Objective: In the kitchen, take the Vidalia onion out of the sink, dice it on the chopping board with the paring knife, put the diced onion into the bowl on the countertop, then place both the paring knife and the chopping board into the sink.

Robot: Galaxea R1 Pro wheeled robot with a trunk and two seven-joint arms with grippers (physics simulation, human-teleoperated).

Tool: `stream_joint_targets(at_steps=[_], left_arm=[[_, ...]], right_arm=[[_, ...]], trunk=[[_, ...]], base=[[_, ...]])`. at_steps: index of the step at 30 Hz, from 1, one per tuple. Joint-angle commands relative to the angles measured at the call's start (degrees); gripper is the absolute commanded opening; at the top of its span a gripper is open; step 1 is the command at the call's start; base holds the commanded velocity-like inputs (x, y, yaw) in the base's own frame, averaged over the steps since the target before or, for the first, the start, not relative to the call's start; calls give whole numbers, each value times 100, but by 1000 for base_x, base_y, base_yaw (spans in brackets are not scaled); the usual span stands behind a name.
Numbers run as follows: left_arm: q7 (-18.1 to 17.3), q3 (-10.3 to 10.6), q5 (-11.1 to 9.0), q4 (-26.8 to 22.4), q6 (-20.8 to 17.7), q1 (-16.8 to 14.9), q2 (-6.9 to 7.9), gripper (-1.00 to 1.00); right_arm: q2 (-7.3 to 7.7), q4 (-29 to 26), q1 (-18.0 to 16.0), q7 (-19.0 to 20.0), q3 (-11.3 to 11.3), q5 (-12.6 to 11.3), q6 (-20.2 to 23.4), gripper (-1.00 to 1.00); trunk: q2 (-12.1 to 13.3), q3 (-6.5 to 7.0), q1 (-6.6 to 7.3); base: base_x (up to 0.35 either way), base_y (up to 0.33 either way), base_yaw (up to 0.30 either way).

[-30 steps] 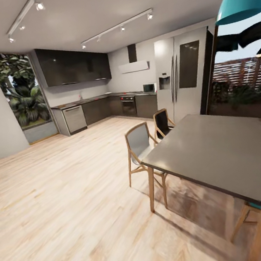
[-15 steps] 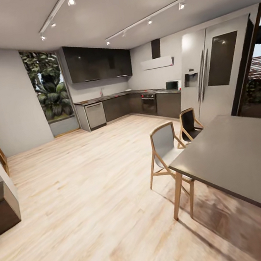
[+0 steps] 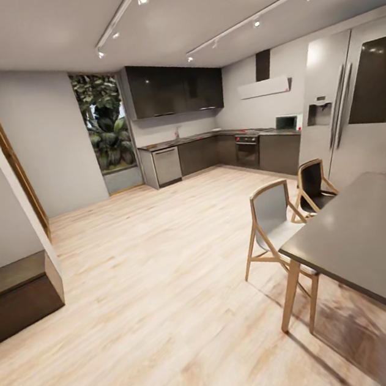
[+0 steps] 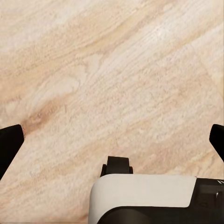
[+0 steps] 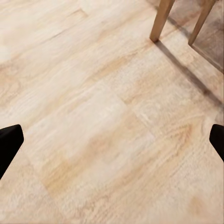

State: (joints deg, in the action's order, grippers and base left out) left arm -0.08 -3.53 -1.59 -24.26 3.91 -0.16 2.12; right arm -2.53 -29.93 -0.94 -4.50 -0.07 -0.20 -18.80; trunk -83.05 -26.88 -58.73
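Claws (image 4: 112,140) (image 5: 112,140) spread and empty over floor (image 3: 145,287), since we face the worktop (image 3: 209,136) far at twelve o'clock.

Pale wood plank floor (image 3: 139,287) runs across an open room under a white ceiling with two track lights (image 3: 254,22). At twelve o'clock, far off, stand dark kitchen cabinets (image 3: 171,88) and a tall window (image 3: 108,128) full of green foliage. A steel fridge (image 3: 354,113) rises at two o'clock. At three o'clock a grey dining table (image 3: 373,240) sits with two wooden chairs (image 3: 274,218). A dark wooden step (image 3: 19,293) lies at nine o'clock against the grey wall (image 3: 51,152).
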Motion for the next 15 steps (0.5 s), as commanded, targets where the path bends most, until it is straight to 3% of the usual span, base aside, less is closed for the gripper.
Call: stream_joint_targets(at_steps=[1, 12, 15], left_arm=[[-1, -7, -17, 0, 13, -2, -1, 100], [1, -15, -17, 8, 13, -2, -1, 100], [3, -16, -17, 9, 13, -2, -1, 100]], right_arm=[[-2, 0, -2, -16, 0, 0, -14, 100], [-2, -4, -2, -16, -1, 1, -18, 100], [0, -4, -2, -16, -2, -2, -18, 100]], trunk=[[-3, -5, 0], [-3, -5, 0], [-3, -5, 0]], base=[[1, 0, 281], [0, 0, 281], [137, 0, 186]])
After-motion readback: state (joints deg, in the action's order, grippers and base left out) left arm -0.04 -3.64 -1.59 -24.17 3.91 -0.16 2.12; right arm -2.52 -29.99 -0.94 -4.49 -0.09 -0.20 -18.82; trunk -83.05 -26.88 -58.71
